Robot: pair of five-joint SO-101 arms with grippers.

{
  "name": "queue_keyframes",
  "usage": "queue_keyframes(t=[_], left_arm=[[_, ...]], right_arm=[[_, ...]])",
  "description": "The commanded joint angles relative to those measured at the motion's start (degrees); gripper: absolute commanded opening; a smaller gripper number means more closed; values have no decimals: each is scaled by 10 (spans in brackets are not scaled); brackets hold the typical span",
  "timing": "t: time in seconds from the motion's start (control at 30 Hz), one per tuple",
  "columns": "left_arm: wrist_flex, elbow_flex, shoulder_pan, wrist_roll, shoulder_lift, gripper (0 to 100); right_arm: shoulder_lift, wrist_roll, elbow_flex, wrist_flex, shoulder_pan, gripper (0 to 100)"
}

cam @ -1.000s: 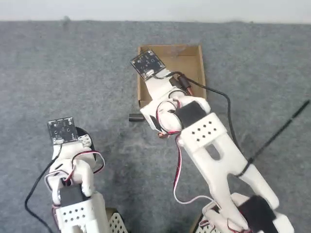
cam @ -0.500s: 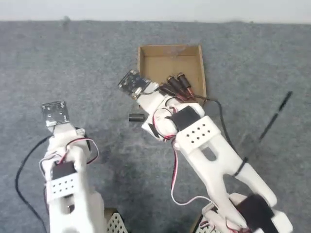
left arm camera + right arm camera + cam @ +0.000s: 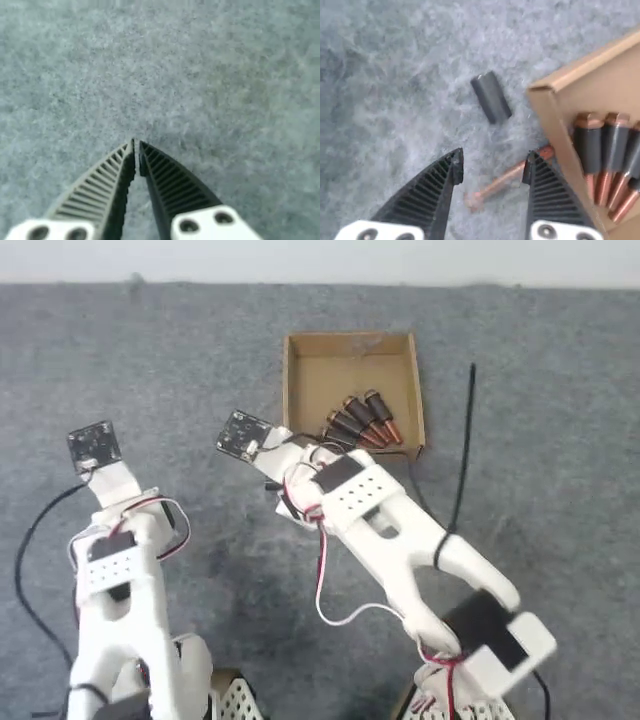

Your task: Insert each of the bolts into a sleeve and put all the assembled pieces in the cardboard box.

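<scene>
A loose black sleeve [image 3: 491, 97] lies on the grey carpet just outside a corner of the cardboard box [image 3: 570, 80]. A bare copper bolt [image 3: 507, 180] lies beside it, close to the box wall. My right gripper [image 3: 493, 160] hovers open above the bolt, one finger on either side of it. Several assembled pieces [image 3: 358, 420], copper bolts in black sleeves, lie side by side in the box [image 3: 300, 380]. My left gripper [image 3: 136, 146] is shut over bare carpet, holding nothing, well left of the box.
The right arm [image 3: 370, 510] stretches diagonally to the box's near left corner. A thin black cable [image 3: 466, 440] runs over the carpet right of the box. The left arm [image 3: 115, 560] stands at the left. Grey carpet [image 3: 180, 360] covers the table.
The right arm has swung from over the box to its near left corner, uncovering the assembled pieces. The left arm has stretched farther out and left. The black cable has swung upright.
</scene>
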Motion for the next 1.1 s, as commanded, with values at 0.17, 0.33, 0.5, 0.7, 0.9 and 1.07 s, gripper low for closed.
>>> queue_keyframes(t=[0.17,0.33,0.5,0.7,0.9,1.07], left_arm=[[-15,-56,-34,66,35,43],[-15,-60,-34,80,40,76],[-15,-60,-33,80,40,77],[-15,-60,-33,80,40,77],[-15,-60,-33,80,40,77],[-15,-61,-33,80,40,77]], right_arm=[[115,9,-149,-5,-5,183],[180,18,-202,0,-5,180],[218,40,-226,-5,-3,180],[259,40,-251,-5,-3,180],[296,41,-276,0,-5,179],[298,41,-281,0,-5,24]])
